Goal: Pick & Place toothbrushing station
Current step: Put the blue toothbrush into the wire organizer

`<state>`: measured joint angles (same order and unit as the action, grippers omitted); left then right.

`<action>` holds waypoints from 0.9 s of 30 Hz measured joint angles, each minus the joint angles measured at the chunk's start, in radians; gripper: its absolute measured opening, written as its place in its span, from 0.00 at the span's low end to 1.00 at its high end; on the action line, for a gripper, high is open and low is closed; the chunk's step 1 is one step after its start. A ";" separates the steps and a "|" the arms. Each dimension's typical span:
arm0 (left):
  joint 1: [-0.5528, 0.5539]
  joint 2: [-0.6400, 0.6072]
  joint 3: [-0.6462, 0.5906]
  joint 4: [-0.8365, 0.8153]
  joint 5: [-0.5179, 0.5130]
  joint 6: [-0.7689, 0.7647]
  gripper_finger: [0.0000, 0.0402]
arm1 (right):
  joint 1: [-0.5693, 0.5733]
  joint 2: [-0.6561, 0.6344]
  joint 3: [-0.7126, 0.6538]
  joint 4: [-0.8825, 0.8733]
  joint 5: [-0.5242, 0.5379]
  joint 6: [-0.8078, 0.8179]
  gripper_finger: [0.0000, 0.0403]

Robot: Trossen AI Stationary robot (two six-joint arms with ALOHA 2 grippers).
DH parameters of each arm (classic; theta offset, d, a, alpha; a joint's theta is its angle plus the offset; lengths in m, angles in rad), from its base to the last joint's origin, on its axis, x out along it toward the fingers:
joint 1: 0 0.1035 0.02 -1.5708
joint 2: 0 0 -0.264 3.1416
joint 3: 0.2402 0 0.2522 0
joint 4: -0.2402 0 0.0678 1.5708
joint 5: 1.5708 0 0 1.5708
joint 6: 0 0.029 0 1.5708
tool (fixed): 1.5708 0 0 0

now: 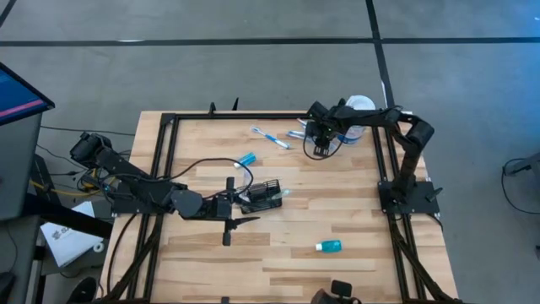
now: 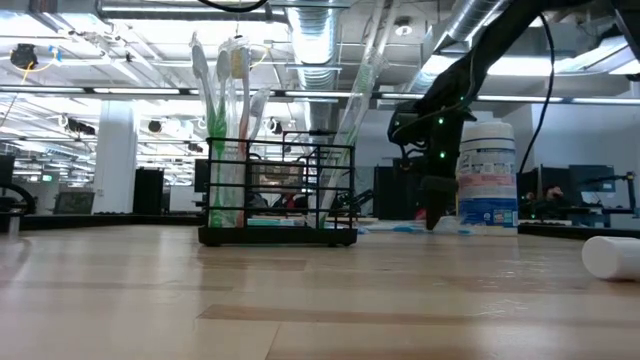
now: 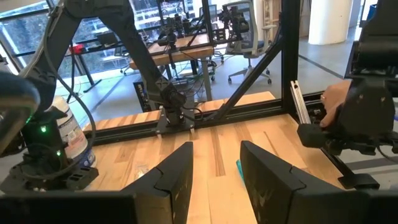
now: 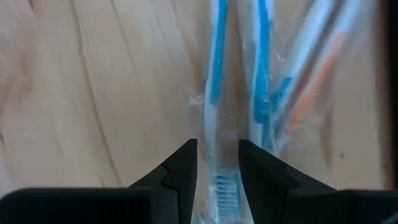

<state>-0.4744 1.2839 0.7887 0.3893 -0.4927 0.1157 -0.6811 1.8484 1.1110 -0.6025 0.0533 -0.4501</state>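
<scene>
**Right hand poised over a wrapped toothbrush; left hand waiting at the holder**

The toothbrushing station (image 1: 263, 195), a black wire-mesh holder, stands on the counter (image 1: 337, 203) just left of centre in the high view; in the low view it stands upright left of centre with several brushes already in it. The left hand (image 1: 229, 205) is held high above the counter just beside the station's left side, its fingers (image 3: 180, 180) apart with nothing between them. The right hand (image 1: 317, 145) points steeply down at the upper middle of the high view, next to the white canister (image 2: 487, 187). Its wrist view shows the fingers (image 4: 180, 168) straddling the head end of a blue-and-white wrapped toothbrush (image 4: 214, 93), parted and not yet pressed against it.

Risks, as a judgement: a second wrapped brush (image 4: 264, 68) lies just beside the first, and the clear wrapping of both appears to overlap, so a close could catch the neighbour or only the film. A grip this near the head end would probably let the brush swing and miss the narrow compartment. The canister stands near and could be knocked. Two further items, a blue toothbrush (image 1: 270, 137) and a small teal tube (image 1: 329, 247), lie well apart.
</scene>
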 joint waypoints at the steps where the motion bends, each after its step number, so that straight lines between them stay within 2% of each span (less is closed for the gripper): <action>1: 0.000 0.000 0.000 0.000 0.000 0.000 0.32 | 0.000 0.009 -0.001 -0.003 0.002 -0.002 0.27; 5: 0.000 0.000 0.000 0.000 0.000 0.000 0.32 | 0.008 0.017 0.000 -0.020 0.024 0.003 0.21; 10: 0.000 0.000 0.000 0.000 0.000 0.000 0.32 | 0.033 0.010 0.000 -0.049 0.033 -0.027 0.03; 15: 0.000 0.000 0.000 0.000 0.000 0.000 0.32 | 0.071 0.009 -0.001 -0.077 0.061 -0.033 0.03; 22: 0.000 0.000 0.000 0.000 0.000 0.000 0.32 | 0.123 0.009 0.002 -0.133 0.181 -0.056 0.01; 27: 0.000 0.000 0.000 -0.001 0.000 0.000 0.32 | 0.157 0.009 0.041 -0.177 0.189 -0.051 0.00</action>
<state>-0.4744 1.2839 0.7887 0.3883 -0.4927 0.1158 -0.5240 1.8576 1.1523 -0.7792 0.2420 -0.5009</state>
